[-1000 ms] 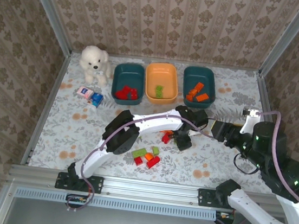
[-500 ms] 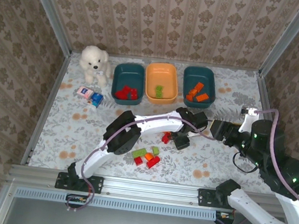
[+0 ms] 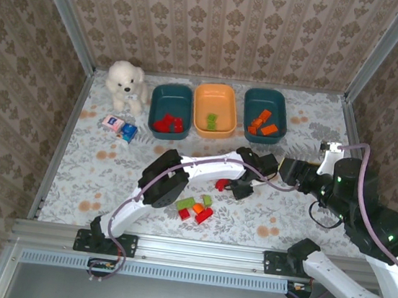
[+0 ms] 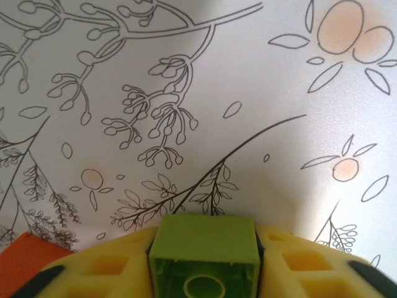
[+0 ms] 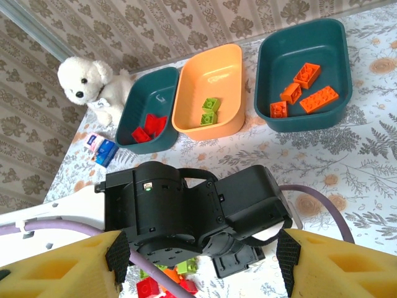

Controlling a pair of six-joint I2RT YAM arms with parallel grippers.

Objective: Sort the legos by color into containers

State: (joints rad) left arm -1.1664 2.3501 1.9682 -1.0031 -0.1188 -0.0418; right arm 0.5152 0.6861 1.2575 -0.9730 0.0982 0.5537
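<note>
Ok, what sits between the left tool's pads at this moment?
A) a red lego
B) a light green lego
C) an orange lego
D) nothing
B: the left wrist view shows a light green lego held snugly between the yellow pads of the left tool, with the printed table cover behind it.
</note>
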